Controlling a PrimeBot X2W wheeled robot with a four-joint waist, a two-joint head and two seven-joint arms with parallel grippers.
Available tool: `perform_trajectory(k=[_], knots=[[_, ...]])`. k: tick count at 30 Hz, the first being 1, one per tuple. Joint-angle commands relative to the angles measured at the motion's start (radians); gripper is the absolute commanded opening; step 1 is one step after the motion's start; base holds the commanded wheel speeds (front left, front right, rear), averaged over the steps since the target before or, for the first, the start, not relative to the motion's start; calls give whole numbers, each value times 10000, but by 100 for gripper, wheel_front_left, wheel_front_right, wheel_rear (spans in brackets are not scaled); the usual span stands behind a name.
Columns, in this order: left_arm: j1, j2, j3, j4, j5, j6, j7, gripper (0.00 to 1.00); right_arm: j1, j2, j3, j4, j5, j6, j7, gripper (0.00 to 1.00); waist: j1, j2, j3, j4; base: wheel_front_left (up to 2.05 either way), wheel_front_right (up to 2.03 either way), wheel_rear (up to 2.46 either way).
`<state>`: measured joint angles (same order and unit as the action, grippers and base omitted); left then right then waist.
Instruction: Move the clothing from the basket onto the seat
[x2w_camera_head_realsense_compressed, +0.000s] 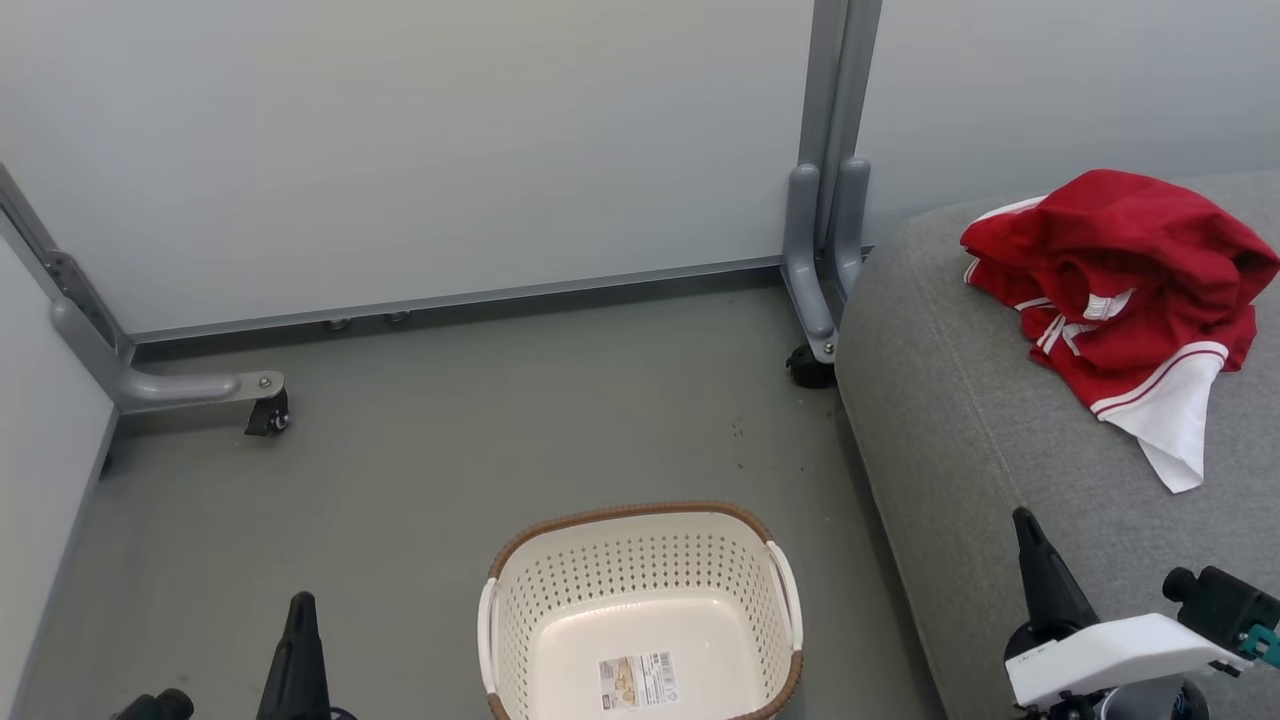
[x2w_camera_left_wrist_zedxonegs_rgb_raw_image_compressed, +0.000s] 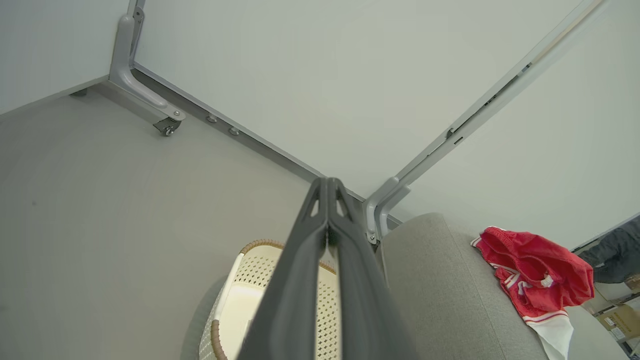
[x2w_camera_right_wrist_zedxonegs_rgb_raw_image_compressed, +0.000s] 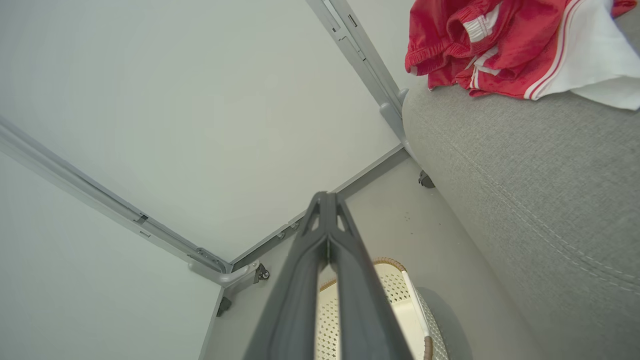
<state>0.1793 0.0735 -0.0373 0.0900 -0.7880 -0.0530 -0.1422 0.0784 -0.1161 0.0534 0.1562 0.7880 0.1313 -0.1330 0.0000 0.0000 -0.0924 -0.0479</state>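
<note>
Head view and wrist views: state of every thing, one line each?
basket: upright on the floor, nothing in it but a label
clothing: bunched in a heap on the seat
seat: bears the clothing
left gripper: shut, holding nothing
right gripper: shut, holding nothing

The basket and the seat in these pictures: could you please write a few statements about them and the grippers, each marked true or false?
1. The basket holds red clothing. False: only a label shows inside; the clothing lies on the seat.
2. The basket stands on the floor beside the seat. True.
3. The left gripper is shut. True.
4. The right gripper grips a garment. False: it is shut on nothing.
</note>
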Motion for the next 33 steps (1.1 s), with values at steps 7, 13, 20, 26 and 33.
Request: perform_trajectory(k=[7,13,20,26,33], knots=[[-599,101,131,76,-1169,-159,235,0,-466,-4,-181,6,1133,-2,261,0,0,0,78,40,0,0,0],[-841,119,211,220,-1952,-222,420,0,-621,29,-291,90,1905,-1,446,0,0,0,143,73,0,0,0],[-1097,135,292,365,-2753,-296,615,0,-777,71,-405,181,2695,-1,646,0,0,0,215,108,0,0,0],[-1294,143,366,499,-3406,-353,790,0,-892,110,-508,258,3342,-2,824,0,0,0,277,140,0,0,0],[-1528,149,467,629,-4135,-414,976,0,-1030,155,-625,341,4062,-1,1013,0,0,0,351,177,0,0,0]])
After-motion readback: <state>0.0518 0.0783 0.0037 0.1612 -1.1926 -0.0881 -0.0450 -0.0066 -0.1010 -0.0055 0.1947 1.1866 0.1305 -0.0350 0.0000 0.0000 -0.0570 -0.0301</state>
